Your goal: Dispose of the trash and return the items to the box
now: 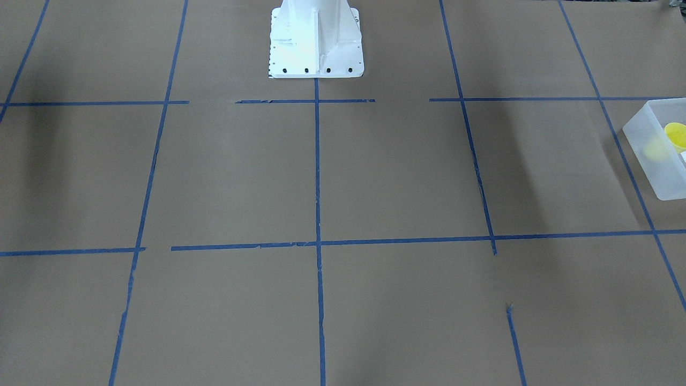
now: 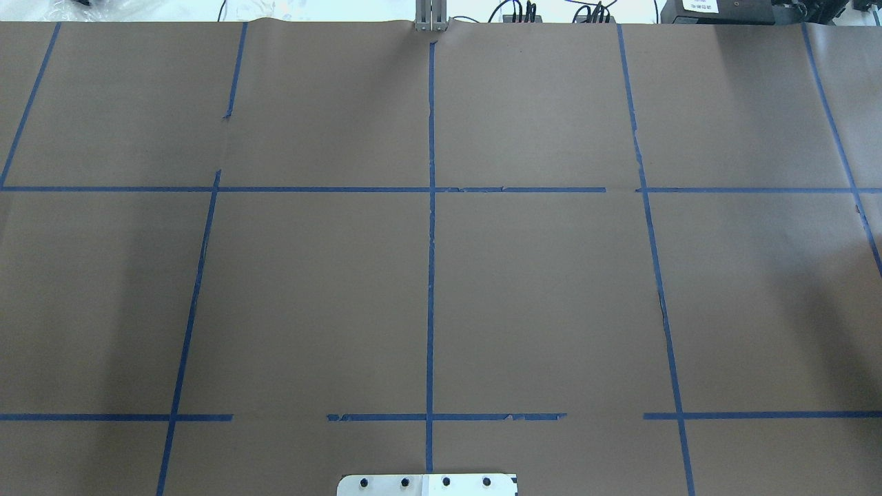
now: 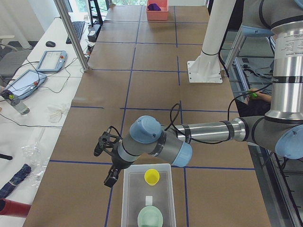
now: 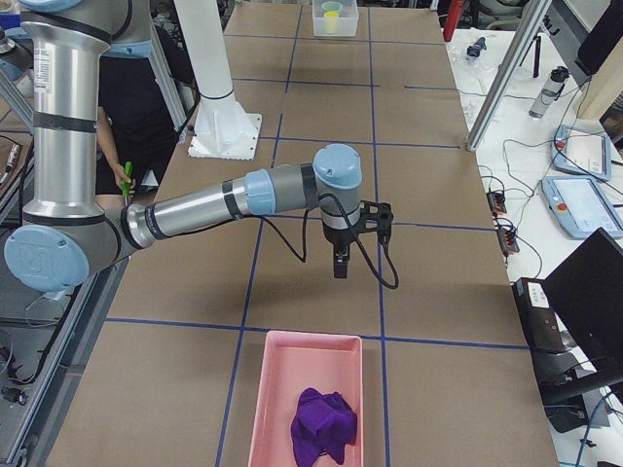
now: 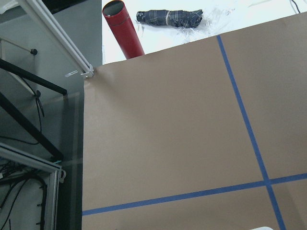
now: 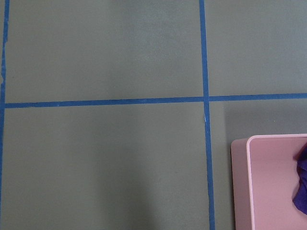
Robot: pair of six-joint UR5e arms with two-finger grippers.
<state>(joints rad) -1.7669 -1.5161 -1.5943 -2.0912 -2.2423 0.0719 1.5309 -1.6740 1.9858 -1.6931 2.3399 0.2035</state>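
The yellow cup (image 3: 152, 177) and the mint-green bowl (image 3: 150, 218) are both inside the frosted box (image 3: 126, 198), at the left end of the surface (image 2: 551, 310). The left gripper (image 3: 111, 178) hangs just beside the box's corner. The right gripper (image 4: 340, 263) hangs near a pink tray (image 4: 255, 418) which holds a purple cloth (image 4: 324, 425). Both grippers are wide open.

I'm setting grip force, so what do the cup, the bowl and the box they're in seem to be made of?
Cup: likely plastic, smooth, evenly bright yellow. Bowl: probably plastic too, pale mint, uniform and smooth. Box: frosted translucent plastic; the cup's yellow shows blurred through its wall in the front-facing view.
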